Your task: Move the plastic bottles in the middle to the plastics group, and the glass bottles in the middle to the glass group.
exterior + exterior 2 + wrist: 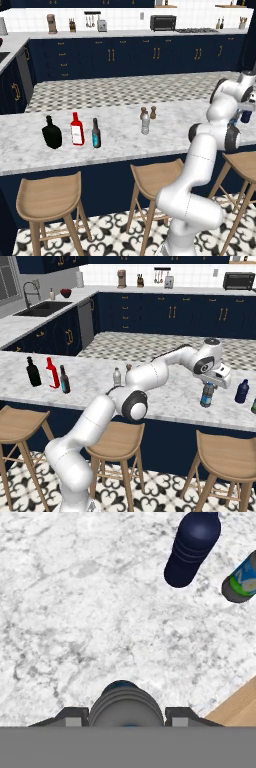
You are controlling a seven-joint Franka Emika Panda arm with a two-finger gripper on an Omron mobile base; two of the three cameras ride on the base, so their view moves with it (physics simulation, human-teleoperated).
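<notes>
Pincer (208, 387) clamped on the blue-labelled plastic bottle (207, 396), held upright over the counter (170, 398); navy bottle (242, 391) of the plastics group stands near, beyond it, apparently the drop-off.

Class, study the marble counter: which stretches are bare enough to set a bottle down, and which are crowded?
Bare marble runs between the clear bottle and the held blue-label bottle. Crowded: the black, red and slim dark bottles stand close together.
</notes>
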